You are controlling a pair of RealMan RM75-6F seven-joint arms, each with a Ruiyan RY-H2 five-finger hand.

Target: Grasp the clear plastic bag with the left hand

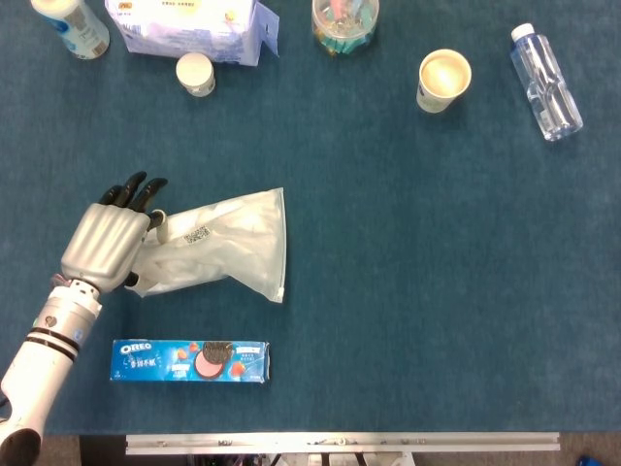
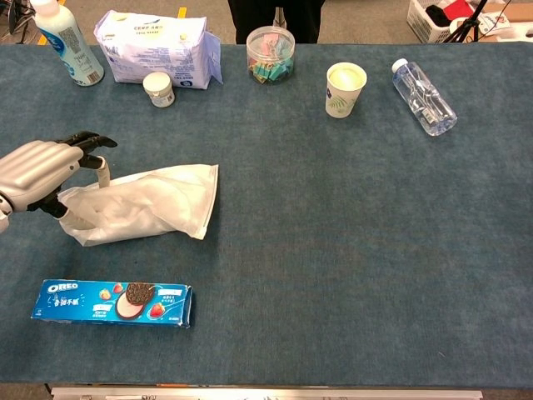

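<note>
The clear plastic bag [image 1: 218,252] [image 2: 150,204] lies on the blue table at centre left, its wide flat end pointing right and its left end bunched up. My left hand [image 1: 105,243] [image 2: 37,171] grips that bunched left end, with a pale fingertip [image 1: 136,190] over the top and the thumb under it. The bag's right part still rests on the cloth. My right hand appears in neither view.
An Oreo box [image 1: 189,360] [image 2: 112,302] lies just in front of the bag. Along the far edge stand a white bottle [image 1: 70,26], a tissue pack [image 1: 189,27], a small jar [image 1: 195,74], a clip tub [image 1: 344,23], a paper cup [image 1: 443,80] and a water bottle [image 1: 546,82].
</note>
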